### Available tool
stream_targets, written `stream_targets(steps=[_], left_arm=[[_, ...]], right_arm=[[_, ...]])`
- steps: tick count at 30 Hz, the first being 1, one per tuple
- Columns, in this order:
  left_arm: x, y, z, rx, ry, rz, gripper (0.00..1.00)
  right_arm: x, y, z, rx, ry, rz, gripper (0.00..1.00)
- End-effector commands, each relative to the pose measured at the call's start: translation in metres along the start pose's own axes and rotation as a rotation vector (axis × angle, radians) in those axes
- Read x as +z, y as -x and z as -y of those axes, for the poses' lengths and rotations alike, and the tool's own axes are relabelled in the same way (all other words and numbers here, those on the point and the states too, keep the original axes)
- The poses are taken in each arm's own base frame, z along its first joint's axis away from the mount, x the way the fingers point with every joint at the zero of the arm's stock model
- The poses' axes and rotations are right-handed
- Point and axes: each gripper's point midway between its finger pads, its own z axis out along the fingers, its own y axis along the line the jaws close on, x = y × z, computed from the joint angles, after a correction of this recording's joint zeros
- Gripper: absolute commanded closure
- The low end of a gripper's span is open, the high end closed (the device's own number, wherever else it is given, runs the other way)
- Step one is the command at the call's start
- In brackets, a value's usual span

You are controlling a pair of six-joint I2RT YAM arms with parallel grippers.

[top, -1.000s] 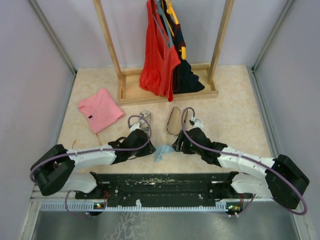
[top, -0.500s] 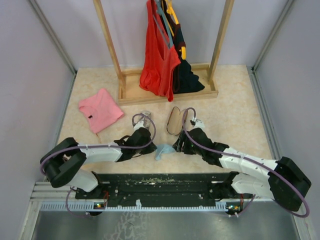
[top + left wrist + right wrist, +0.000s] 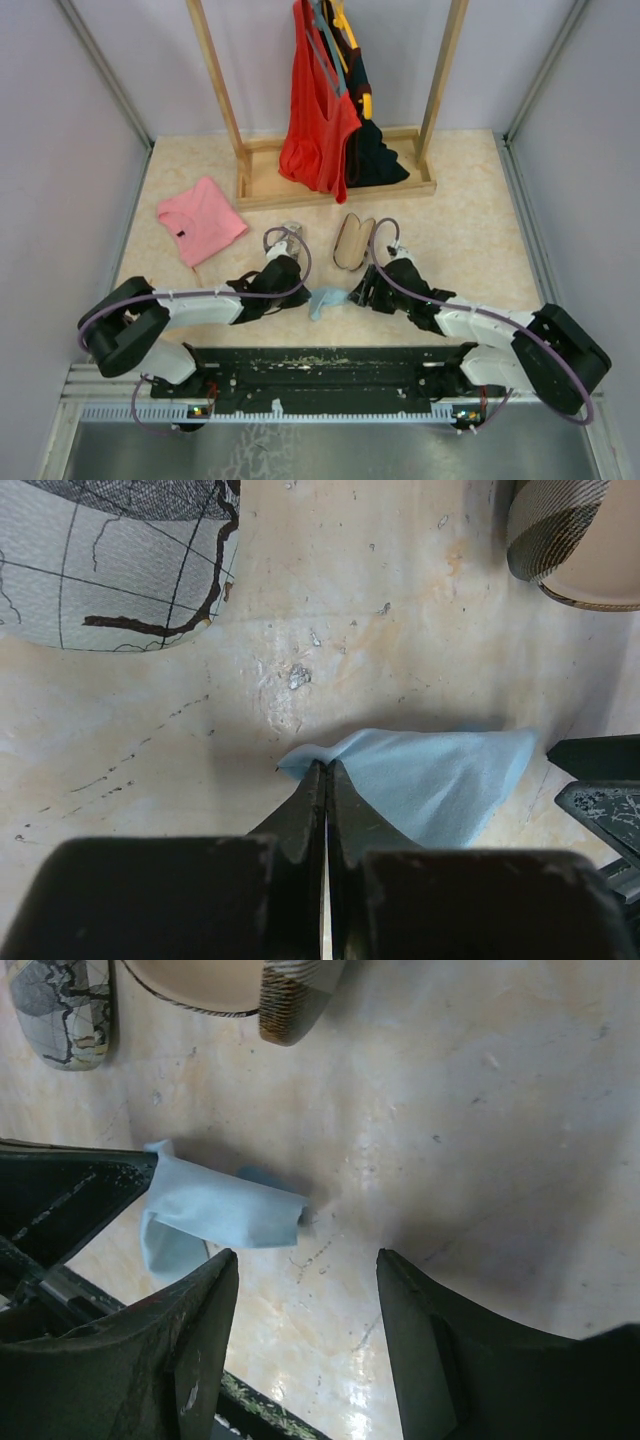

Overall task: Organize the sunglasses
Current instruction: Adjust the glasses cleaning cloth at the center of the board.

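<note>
My left gripper [image 3: 322,770] is pinched tight on one thin corner of the light blue cloth [image 3: 440,780], low over the tabletop [image 3: 470,230]. My right gripper [image 3: 300,1260] hangs with its jaws apart and nothing between them, just above the cloth's other, folded end. The grip is what I trust least: so little fabric is in the pinch that a lift or a pull could draw it out, and the cloth would fall in a heap. The second worry is crowding. My two grippers are very near each other over this one small square, and a careless reach with the right could knock the left or catch only the top fold. A little farther out sit a map-print case [image 3: 110,560] and, beside it, an open brown case [image 3: 560,530] with a striped rim. A trailing cloth could sweep against either one and nudge it. I cannot find the sunglasses in any view, not in the brown case as far as I see into it and not on the tabletop, so working blind to them is a risk too. Beyond lie a pink garment [image 3: 200,220] and a wooden rack [image 3: 340,185] hung with clothes. As for writing, I can read none — the map-print case shows only lines, and any labels are too small to read.
</note>
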Motion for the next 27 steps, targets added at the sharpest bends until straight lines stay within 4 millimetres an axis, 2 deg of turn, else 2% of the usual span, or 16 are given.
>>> stream_targets(steps=[1, 9, 14, 16, 20, 24, 27], left_arm=[[-0.002, -0.017, -0.039, 0.056, 0.126, -0.047, 1.0], [-0.003, -0.018, -0.04, 0.059, 0.124, -0.054, 1.0], [-0.004, -0.018, -0.04, 0.064, 0.12, -0.051, 1.0], [-0.005, -0.017, -0.039, 0.067, 0.116, -0.048, 1.0], [-0.007, -0.013, -0.032, 0.077, 0.084, -0.039, 1.0], [-0.012, -0.005, -0.017, 0.091, 0.017, -0.022, 1.0], [-0.019, 0.004, -0.005, 0.101, -0.026, -0.001, 1.0]], right_arm=[[0.007, 0.012, -0.036, 0.034, 0.145, 0.012, 0.42], [0.027, 0.011, -0.036, 0.069, 0.151, 0.0, 0.46], [0.035, 0.012, -0.033, 0.072, 0.139, 0.003, 0.52], [0.036, 0.013, -0.033, 0.07, 0.139, 0.01, 0.57], [0.032, 0.017, -0.039, 0.053, 0.167, 0.025, 0.78], [0.024, 0.023, -0.046, 0.026, 0.193, 0.043, 0.99], [0.014, 0.026, -0.053, -0.004, 0.213, 0.056, 1.0]])
